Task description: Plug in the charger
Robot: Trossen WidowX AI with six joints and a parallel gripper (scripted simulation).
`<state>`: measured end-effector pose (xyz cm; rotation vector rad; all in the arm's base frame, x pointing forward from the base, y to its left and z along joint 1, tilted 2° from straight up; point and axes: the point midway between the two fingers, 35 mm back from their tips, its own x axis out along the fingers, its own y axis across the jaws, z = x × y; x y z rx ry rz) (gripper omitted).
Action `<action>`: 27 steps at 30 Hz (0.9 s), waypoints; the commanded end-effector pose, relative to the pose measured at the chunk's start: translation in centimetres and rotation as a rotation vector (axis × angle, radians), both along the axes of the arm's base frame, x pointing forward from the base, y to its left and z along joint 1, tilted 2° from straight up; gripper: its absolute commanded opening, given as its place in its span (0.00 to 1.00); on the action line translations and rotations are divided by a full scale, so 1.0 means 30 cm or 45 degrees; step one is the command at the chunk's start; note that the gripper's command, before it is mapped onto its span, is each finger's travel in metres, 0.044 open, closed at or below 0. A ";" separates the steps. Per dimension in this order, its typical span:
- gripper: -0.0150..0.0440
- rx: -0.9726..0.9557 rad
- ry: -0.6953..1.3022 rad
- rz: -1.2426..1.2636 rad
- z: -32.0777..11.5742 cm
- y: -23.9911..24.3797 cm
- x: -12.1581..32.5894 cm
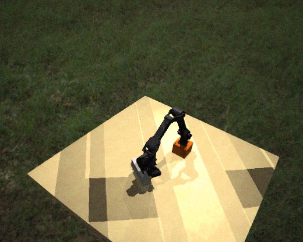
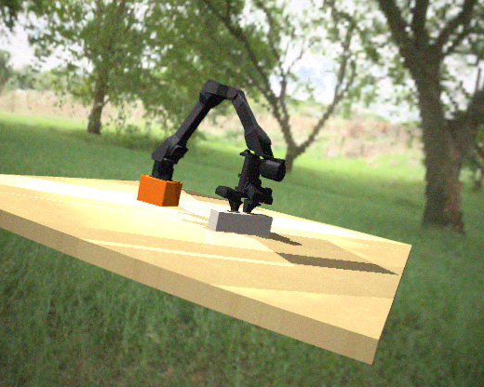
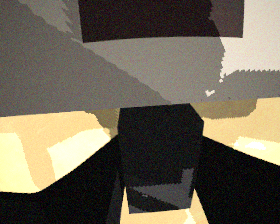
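Below the bent arm, the charger (image 3: 160, 145) is gripped by the downturned end effector (image 2: 242, 211) (image 3: 152, 139), its prongs hidden from view.

Black arm (image 1: 162, 131) (image 2: 185, 126) arched high, hand (image 2: 242, 210) (image 3: 152, 139) low and clamped

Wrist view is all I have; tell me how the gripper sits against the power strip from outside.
Observer: In the exterior view, the gripper points downward, its fingertips at the strip's upper edge.

Operator: I see the charger held, and the strip behind it. Tell me what the arm stands on.

Observer: An orange block.

Operator: Give me the arm's shape.

Observer: It arches: up from the block to a high bend, then down to the strip.
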<state>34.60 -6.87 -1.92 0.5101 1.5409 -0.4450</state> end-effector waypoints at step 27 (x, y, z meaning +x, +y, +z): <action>0.25 0.002 -0.008 0.007 0.005 -0.009 0.019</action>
